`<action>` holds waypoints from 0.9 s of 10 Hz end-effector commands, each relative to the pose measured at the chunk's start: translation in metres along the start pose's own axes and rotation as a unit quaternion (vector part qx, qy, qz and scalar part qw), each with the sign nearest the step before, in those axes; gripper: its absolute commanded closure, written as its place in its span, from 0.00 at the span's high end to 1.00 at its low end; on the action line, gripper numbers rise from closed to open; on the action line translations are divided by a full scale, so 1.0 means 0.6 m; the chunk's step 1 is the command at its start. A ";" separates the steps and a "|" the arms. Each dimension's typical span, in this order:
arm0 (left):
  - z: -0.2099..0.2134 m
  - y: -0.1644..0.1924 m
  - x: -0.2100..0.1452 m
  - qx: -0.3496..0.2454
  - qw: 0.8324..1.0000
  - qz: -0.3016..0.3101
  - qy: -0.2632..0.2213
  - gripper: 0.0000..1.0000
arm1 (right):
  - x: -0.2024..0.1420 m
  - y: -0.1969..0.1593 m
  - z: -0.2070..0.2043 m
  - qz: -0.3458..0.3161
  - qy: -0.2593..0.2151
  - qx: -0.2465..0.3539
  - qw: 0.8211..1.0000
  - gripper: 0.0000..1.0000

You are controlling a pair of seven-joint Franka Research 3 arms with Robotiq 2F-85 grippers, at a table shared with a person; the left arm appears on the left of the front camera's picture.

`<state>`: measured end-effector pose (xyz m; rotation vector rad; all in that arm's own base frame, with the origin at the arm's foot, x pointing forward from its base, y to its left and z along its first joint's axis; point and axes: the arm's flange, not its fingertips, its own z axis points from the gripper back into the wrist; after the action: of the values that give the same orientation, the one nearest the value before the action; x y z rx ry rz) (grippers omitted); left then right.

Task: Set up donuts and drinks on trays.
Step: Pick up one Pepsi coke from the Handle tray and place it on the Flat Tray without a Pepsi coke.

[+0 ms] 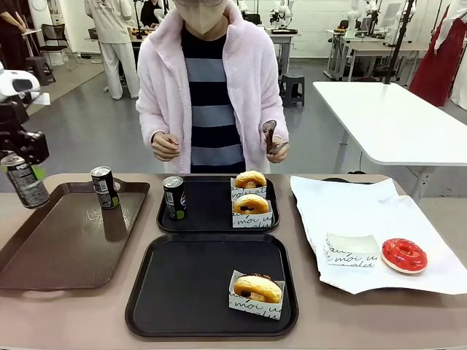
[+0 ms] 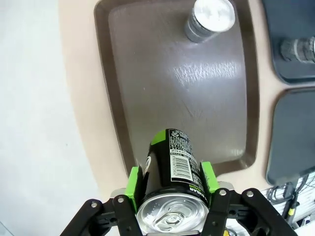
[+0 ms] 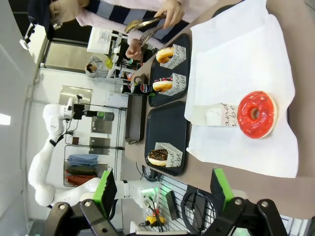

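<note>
My left gripper is shut on a black drink can, holding it tilted in the air over the left edge of the brown tray. In the left wrist view the green pads clamp the can near its silver top. A second can stands on the brown tray. The far black tray holds a third can and two sleeved donuts. The near black tray holds one donut. My right gripper is open and hangs high above the table.
At the right, white paper carries a red-glazed donut and an empty sleeve. The person stands at the far side holding tongs above the far tray. The table's left edge runs just beside the brown tray.
</note>
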<state>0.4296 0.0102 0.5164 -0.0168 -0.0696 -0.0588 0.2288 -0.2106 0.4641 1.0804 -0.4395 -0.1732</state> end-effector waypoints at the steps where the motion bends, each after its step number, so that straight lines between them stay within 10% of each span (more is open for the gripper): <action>1: -0.012 0.010 -0.011 0.009 1.000 0.015 -0.022 0.00 | 0.003 0.001 -0.002 0.004 -0.003 0.010 1.000 1.00; 5: 0.000 0.000 0.000 0.000 1.000 0.000 0.000 0.00 | 0.003 0.001 -0.002 0.004 -0.003 0.010 1.000 1.00; 6: -0.004 0.001 -0.009 -0.001 1.000 0.001 0.003 0.58 | 0.003 0.001 -0.002 0.004 -0.003 0.010 1.000 1.00; 9: 0.002 -0.113 -0.041 -0.046 0.996 -0.074 -0.035 0.58 | 0.003 0.001 -0.002 0.004 -0.003 0.010 1.000 1.00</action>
<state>0.4183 -0.0312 0.5168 -0.0644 -0.0904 -0.1430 0.2288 -0.2106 0.4641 1.0803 -0.4394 -0.1731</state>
